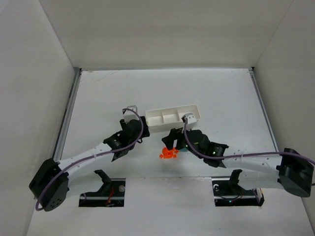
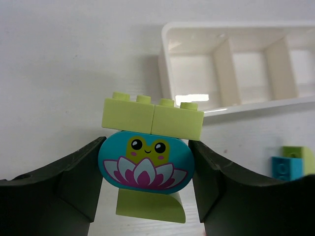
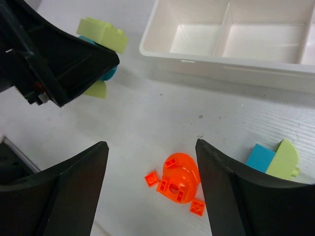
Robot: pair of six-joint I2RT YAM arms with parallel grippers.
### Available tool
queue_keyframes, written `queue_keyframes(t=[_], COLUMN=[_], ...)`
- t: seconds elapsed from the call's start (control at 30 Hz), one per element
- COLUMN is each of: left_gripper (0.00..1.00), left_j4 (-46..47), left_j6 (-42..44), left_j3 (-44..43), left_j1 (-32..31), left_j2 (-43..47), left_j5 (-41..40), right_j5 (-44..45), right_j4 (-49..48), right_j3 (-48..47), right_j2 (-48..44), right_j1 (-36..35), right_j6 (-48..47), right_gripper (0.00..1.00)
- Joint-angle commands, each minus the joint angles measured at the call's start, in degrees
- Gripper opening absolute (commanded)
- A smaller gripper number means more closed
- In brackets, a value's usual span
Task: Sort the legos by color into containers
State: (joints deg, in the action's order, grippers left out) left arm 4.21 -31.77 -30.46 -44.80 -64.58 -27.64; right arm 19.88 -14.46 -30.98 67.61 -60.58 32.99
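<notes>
In the left wrist view my left gripper (image 2: 146, 164) is shut on a teal oval lego (image 2: 145, 158) printed with a frog and a lotus, one finger against each end. Two yellow-green bricks sit on top of it and a yellow-green curved piece (image 2: 150, 205) lies under it. The white tray (image 2: 236, 25) with its containers lies beyond, up and right. My right gripper (image 3: 151, 153) stands open above an orange-red domed lego (image 3: 179, 179) and small orange-red bits on the table. From above, the left gripper (image 1: 137, 132) is left of the orange lego (image 1: 169, 154) and the right gripper is over it, in front of the tray (image 1: 173, 118).
A teal brick (image 3: 260, 158) and a yellow-green piece (image 3: 283, 161) lie together on the table right of the orange lego. The left gripper's black finger (image 3: 64, 64) with its held legos shows at upper left in the right wrist view. White walls enclose the table.
</notes>
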Motion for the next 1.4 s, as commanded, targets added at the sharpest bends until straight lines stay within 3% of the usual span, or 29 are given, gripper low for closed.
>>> queue_keyframes(t=[0.0,0.17,0.33,0.53,0.73,1.17,1.37], left_gripper=[0.3,0.29,0.26,0.25,0.22,0.22,0.22], left_j4=[-0.5,4.8,7.9,3.0,-4.4,-5.5,-5.4], left_j6=[-5.7,-15.3,-23.9,-33.1,-39.8,-42.5,-43.6], left_j3=[-0.2,0.3,-1.1,-4.3,-6.7,-6.6,-6.2], left_j1=[-0.7,-3.2,-4.3,-3.5,-2.9,-6.2,-7.0], left_j2=[5.1,8.1,7.7,7.7,7.2,5.5,5.3], left_j5=[0.0,-2.3,-4.4,-2.3,3.5,4.0,4.0], right_j5=[-1.6,-1.2,-0.6,-1.2,-1.7,-4.1,-3.4], right_j4=[-2.2,-6.8,-12.0,-14.0,-15.5,-19.8,-21.7], right_j3=[0.0,0.6,0.0,-1.2,-2.9,-5.4,-4.9], right_j2=[-4.1,-7.8,-5.0,-2.3,1.7,9.0,10.1], right_j1=[-1.8,-4.2,-4.2,-4.2,-4.2,-3.0,-3.0], right_j6=[2.2,6.5,7.0,7.3,7.4,7.4,7.4], right_gripper=[0.78,0.83,0.83,0.74,0.75,0.79,0.7])
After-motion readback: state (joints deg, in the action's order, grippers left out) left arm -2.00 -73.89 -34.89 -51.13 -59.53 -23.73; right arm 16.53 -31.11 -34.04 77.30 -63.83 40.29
